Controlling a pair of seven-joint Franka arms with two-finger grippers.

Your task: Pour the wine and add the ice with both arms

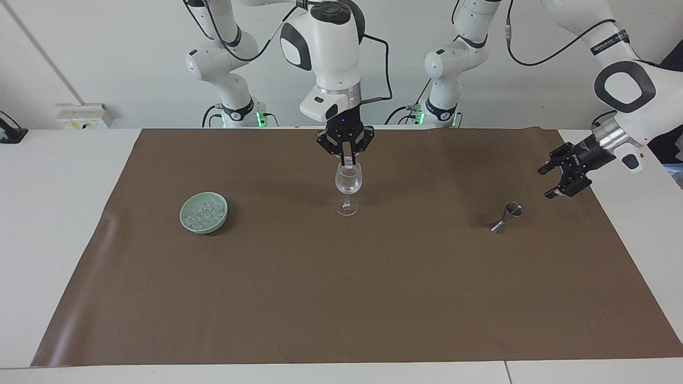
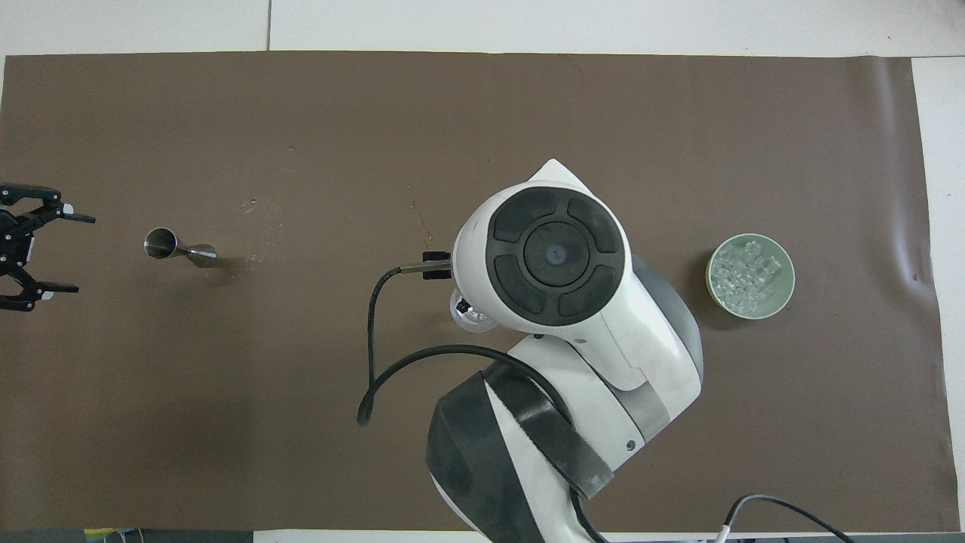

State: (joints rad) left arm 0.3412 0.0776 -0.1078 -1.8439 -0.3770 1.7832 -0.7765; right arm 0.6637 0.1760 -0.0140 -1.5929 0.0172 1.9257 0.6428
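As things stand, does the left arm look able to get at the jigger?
Probably yes. The left claw hangs open in the air beside the jigger, which stands alone on the brown mat with nothing between them.

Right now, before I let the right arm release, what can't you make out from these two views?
- Overhead view: the right hand and most of the wine glass are hidden under the right arm's wrist.
- Facing view: an ice cube shows at the right hand's fingertips, but too small to tell if it clears the rim.
- Both views: any liquid in the jigger is not discernible.
- Overhead view: the left hand is cut off by the edge.
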